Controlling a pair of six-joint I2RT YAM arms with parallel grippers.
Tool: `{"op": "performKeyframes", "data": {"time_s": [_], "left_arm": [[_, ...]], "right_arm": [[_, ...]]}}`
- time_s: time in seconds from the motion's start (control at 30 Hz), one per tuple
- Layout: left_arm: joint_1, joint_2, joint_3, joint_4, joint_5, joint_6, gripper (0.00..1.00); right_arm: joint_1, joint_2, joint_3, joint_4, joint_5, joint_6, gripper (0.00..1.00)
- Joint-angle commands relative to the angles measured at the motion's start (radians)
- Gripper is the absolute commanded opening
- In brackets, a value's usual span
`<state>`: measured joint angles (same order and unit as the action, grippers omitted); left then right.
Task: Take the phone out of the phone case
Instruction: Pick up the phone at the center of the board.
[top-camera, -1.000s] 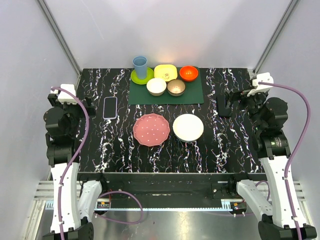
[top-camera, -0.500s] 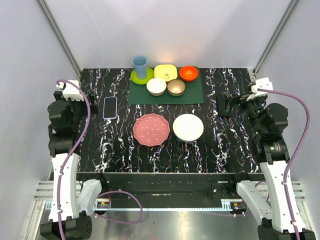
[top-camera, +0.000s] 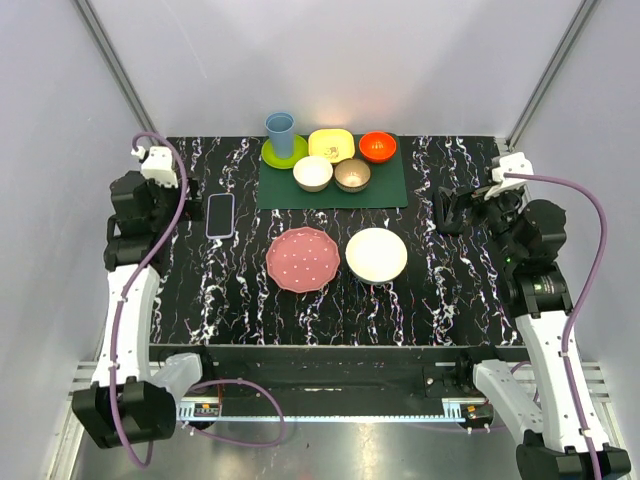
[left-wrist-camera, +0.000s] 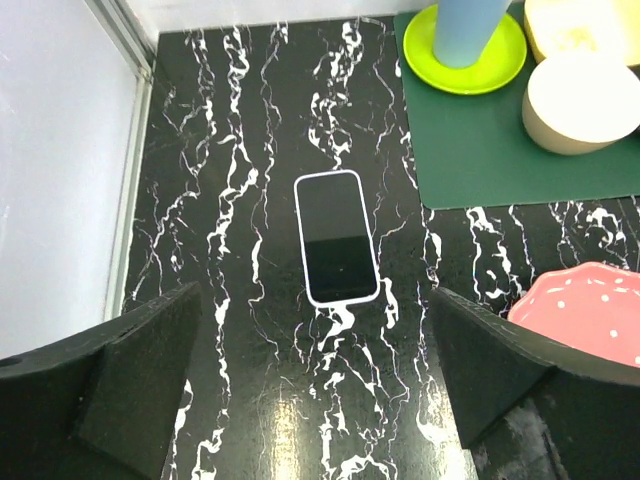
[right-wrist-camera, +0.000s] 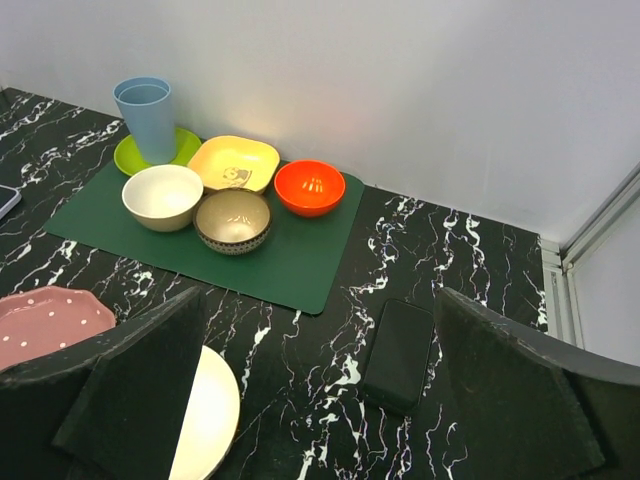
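- Hovering over the worktop's (left-wrist-camera: 240, 150) left edge with left gripper (left-wrist-camera: 316, 335) spread wide, grasping nothing.
- Straight ahead toward the far-left corner: the phone (left-wrist-camera: 337, 235), flat, screen up, seated in the phone case (left-wrist-camera: 343, 303).
- Long axis running near edge to far edge, in line with the reach.
- Well apart at the right edge: right gripper (right-wrist-camera: 318, 330), equally spread and empty; likely left-arm work.

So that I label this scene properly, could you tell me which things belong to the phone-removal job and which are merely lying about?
Job: flat black glossy smartphone; thin pale lavender phone case around it.
Lying about: pink dotted plate; cream plate; dark green mat; blue cup; lime saucer; yellow square dish; orange bowl; cream bowl; tan bowl; flat black slab.
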<state>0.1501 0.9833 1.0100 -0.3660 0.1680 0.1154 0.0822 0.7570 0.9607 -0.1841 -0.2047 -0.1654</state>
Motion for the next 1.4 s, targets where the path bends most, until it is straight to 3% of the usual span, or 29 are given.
{"op": "performKeyframes", "data": {"time_s": [0.0,0.43,1.37], "left_arm": [[-0.014,0.057,0.059,0.044,-0.013,0.012,0.99],[-0.066,0.287,0.142,0.059,-0.153,-0.003,0.99],[-0.113,0.764,0.363,-0.06,-0.203,-0.063,0.99]], "right_arm": [[-0.001,0.01,-0.005,0.048,-0.024,-0.02,1.0],[-0.002,0.03,-0.013,0.054,-0.029,-0.028,1.0],[-0.001,0.042,-0.031,0.06,-0.047,-0.034,1.0]]}}
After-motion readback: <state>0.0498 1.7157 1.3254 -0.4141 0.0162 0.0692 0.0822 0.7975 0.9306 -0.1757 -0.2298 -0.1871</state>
